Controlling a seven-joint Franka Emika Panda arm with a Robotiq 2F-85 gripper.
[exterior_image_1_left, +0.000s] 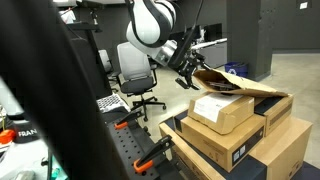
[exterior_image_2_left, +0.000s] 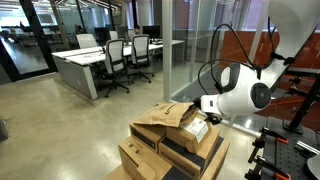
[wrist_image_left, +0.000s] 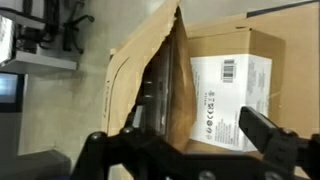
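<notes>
Wrist view: my gripper (wrist_image_left: 170, 130) runs off the bottom edge, only the fingertips in frame. The brown paper mailer (wrist_image_left: 135, 70) gapes, but its inside is too dark to tell the contents. It covers the left part of the cardboard box (wrist_image_left: 250, 45). The label (wrist_image_left: 230, 90) print is too small to read.

In an exterior view, a blurred dark post (exterior_image_1_left: 70, 100) blocks the left foreground, and the box stack (exterior_image_1_left: 240, 140) is cut by the lower edge.

In an exterior view, the white arm joint (exterior_image_2_left: 243, 95) hides my fingertips. Contact with the mailer: cannot tell.
</notes>
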